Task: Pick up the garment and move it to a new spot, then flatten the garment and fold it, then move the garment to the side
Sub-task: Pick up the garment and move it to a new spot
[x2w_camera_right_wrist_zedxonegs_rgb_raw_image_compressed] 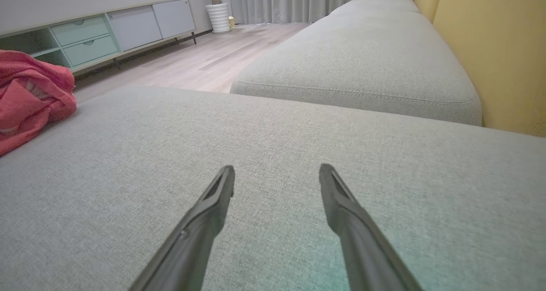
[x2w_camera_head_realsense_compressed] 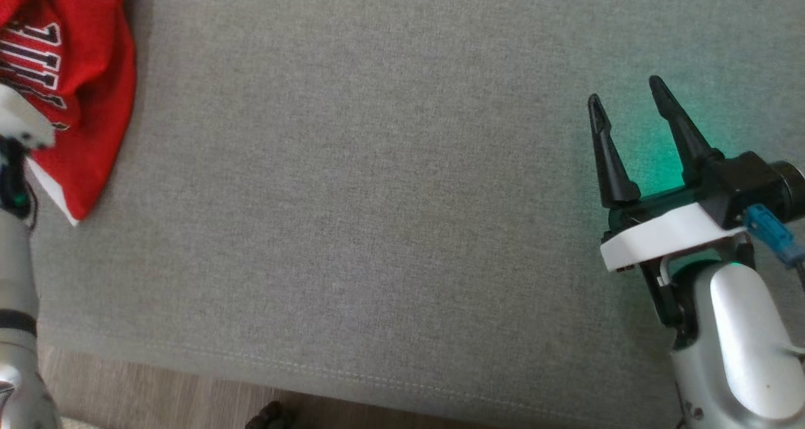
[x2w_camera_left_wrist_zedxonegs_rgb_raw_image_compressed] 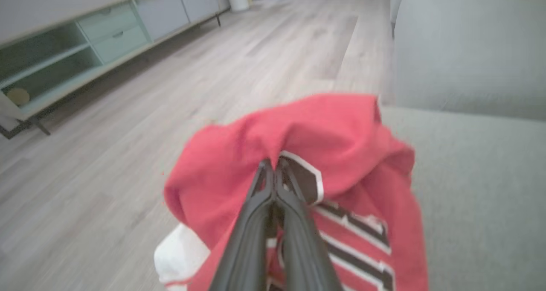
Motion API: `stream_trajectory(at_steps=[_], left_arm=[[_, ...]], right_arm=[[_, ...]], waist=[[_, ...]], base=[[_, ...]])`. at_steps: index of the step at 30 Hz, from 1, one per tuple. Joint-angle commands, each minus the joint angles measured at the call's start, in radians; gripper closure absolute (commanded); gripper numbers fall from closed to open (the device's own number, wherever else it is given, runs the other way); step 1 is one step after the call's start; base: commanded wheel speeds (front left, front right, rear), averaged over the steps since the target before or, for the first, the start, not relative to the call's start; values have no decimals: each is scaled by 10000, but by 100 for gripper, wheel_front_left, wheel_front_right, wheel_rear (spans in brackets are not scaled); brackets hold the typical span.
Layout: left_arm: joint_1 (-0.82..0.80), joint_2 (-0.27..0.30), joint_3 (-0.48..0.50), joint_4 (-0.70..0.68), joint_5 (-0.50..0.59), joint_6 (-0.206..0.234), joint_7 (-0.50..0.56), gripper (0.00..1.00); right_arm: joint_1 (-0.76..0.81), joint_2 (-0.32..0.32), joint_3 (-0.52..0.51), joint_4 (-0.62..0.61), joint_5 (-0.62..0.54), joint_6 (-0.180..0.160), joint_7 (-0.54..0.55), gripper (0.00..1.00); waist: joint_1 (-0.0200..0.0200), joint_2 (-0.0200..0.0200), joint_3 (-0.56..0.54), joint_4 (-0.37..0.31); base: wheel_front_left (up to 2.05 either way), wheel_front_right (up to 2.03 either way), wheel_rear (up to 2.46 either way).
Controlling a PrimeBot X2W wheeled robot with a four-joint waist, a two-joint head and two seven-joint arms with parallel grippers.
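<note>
Head view: the red garment (x2w_camera_head_realsense_compressed: 82, 102) lies bunched at the far left edge of the grey cushion (x2w_camera_head_realsense_compressed: 377, 196). Its lettered front partly shows, and a white hem corner points toward the cushion's front seam.
Left gripper (x2w_camera_left_wrist_zedxonegs_rgb_raw_image_compressed: 273, 167): the fingers are pressed together on a fold of red cloth near the top of the bunch. The fabric puckers toward the tips, so the pinch looks taken. A high fold is a sensible place to lift from, since the rest can hang free.
Garment's spot: it is right at the cushion's edge, with the wooden floor (x2w_camera_left_wrist_zedxonegs_rgb_raw_image_compressed: 106, 154) just beyond it in the left wrist view. That is likely why it needs carrying inward before any flattening.
Right gripper (x2w_camera_head_realsense_compressed: 626, 89): the fingers are spread wide and hold nothing, hovering over bare cushion well apart from the garment. It is probably parked out of the way, jaws ready to take a second corner.
Middle of the cushion: the broad stretch between the two arms appears the natural new spot, with room to spread the cloth.
Step in hand: the pick-up, judged to be at the grasp. Whether the cloth is off the cushion I cannot tell.
Risk: a one-point pinch on a bunched shirt may gather several layers, which would make spreading harder.
</note>
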State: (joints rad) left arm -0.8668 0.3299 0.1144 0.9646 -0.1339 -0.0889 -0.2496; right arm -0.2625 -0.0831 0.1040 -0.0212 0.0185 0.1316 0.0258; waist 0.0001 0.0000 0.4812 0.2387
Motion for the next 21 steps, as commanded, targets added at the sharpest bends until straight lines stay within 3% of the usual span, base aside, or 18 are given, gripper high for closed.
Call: stream_trajectory(at_steps=[1,11,21], left_arm=[[165,656,421,-842,-106,4,-122,100],[2542,155,959,-5214,2,141,-122,100],[5092,-743,437,-9131,182,228,216,100]], right_arm=[[-48,135,136,-287,88,-9,-148,0],[777,284,-293,-39,349,-9,-468,0],[1784,325,-464,-130,935,-9,-595,0]], waist=[[-1,0,-255,22],[-1,0,-2057,100],[-1,0,-3633,-230]], base=[[0,0,0],[0,0,0],[0,0,0]])
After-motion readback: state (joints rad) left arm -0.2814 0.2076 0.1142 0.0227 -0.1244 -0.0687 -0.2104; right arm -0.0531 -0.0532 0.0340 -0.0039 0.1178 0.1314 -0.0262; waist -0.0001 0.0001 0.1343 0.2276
